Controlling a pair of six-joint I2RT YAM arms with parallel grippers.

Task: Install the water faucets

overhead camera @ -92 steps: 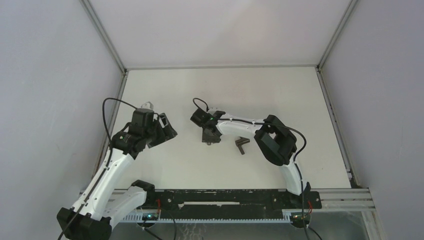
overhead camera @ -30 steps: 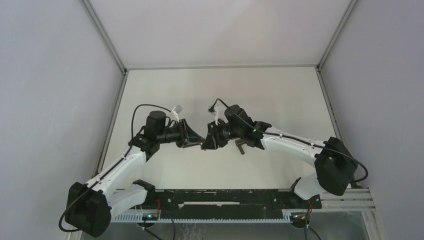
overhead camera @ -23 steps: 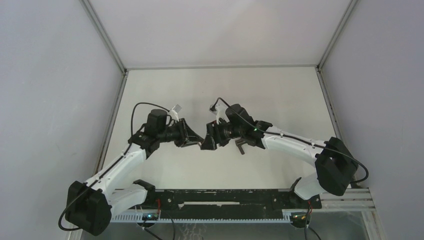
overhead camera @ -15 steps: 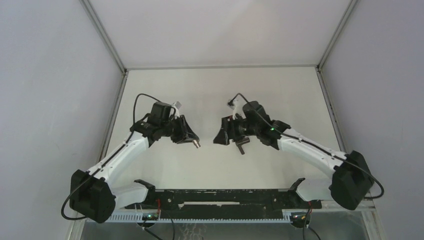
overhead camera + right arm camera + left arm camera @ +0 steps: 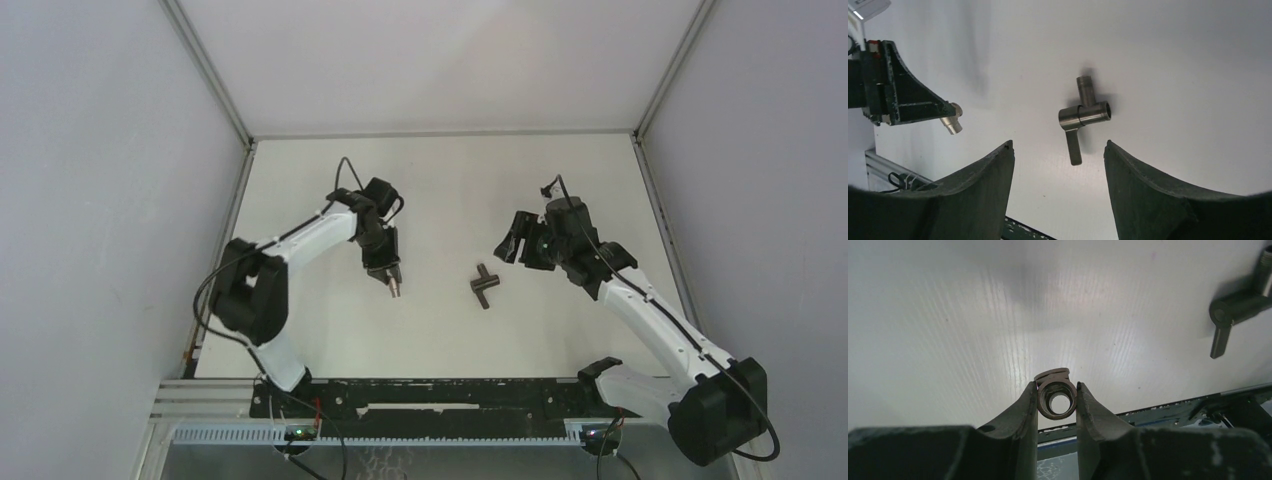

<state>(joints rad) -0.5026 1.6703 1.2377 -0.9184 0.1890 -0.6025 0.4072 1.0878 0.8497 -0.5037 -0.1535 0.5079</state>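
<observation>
The left gripper [image 5: 1056, 388] is clamped on the fitting [image 5: 1055, 400], a short silvery-grey metal sleeve with a flanged rim. Its matt black, gently curved fingers [image 5: 1023, 410] pinch the sleeve across its sides. The open bore faces the wrist camera, so the long axis runs along the fingers and out past their tips toward the table [image 5: 948, 315], a white sheet with fine ribbing. The right gripper [image 5: 1058, 145] is spread wide and holds nothing. Just ahead of it, lying flat and untouched, is the tap piece [image 5: 1079, 116], a dull brushed grey-brown T. Its barrel lies crosswise with the hollow end to the right, the threaded stub points away from the gripper, and the thin flat lever points back toward it.
</observation>
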